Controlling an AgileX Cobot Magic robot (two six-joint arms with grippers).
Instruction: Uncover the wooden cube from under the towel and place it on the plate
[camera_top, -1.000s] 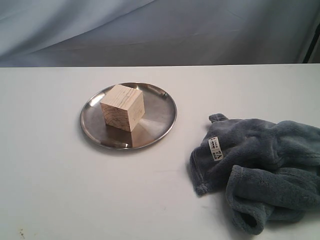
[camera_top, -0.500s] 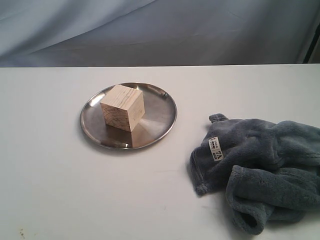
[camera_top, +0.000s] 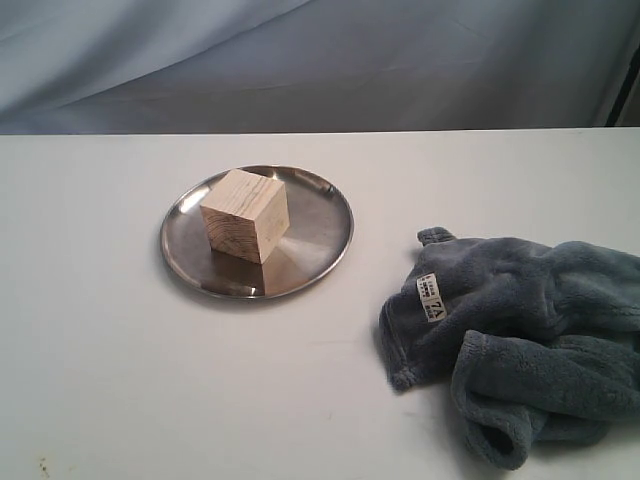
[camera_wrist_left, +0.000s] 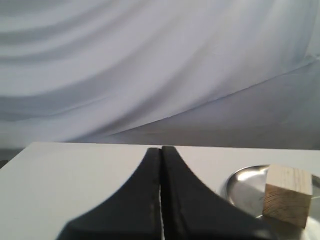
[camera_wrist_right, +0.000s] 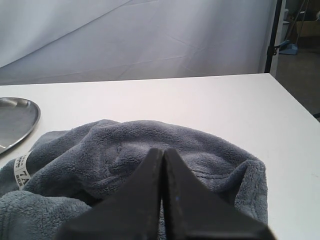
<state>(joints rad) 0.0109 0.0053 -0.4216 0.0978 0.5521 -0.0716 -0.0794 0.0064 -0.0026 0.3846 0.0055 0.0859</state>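
Observation:
The wooden cube (camera_top: 245, 215) stands uncovered on the steel plate (camera_top: 320, 235), left of the table's middle. The blue-grey towel (camera_top: 520, 330) lies crumpled at the right, its white label (camera_top: 429, 297) facing up. Neither gripper shows in the exterior view. In the left wrist view my left gripper (camera_wrist_left: 161, 150) is shut with nothing in it, held back from the cube (camera_wrist_left: 286, 194) and the plate (camera_wrist_left: 245, 182). My right gripper (camera_wrist_right: 162, 151) is shut and empty too, hovering over the towel (camera_wrist_right: 125, 160), with the plate's rim (camera_wrist_right: 20, 117) at the view's edge.
A pale cloth backdrop (camera_top: 320, 60) hangs behind the white table (camera_top: 120, 380). In the right wrist view the table's edge (camera_wrist_right: 295, 100) drops off beside the towel, with a dark stand (camera_wrist_right: 272, 40) beyond it.

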